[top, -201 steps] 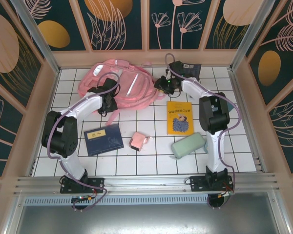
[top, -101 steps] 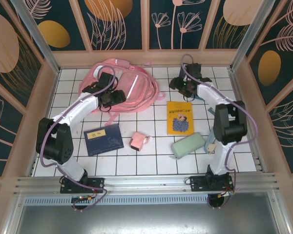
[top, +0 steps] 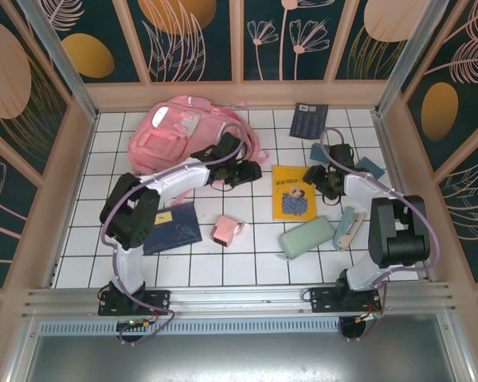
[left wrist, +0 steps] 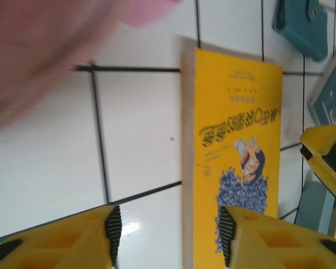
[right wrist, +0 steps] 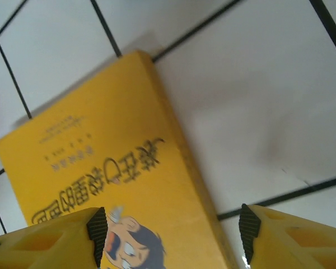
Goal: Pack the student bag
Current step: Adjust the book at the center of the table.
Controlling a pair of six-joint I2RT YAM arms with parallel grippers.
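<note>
Top external view: the left arm stretches low from its base across the desk (top: 223, 263), putting the left end effector (top: 251, 172) just beside the yellow book (top: 293, 193). The right arm folds back on itself, with the right end effector (top: 319, 180) at the book's opposite edge. Both wrist views show the jaws parted over the book, gripping nothing. The student bag (top: 183, 131) lies at the far left, its near corner partly covered by the left arm; the left wrist view gives it as a pink blur. Nearer lie a dark blue notebook (top: 169, 228), a small pink pouch (top: 225, 230) and a green pencil case (top: 307, 236).
</note>
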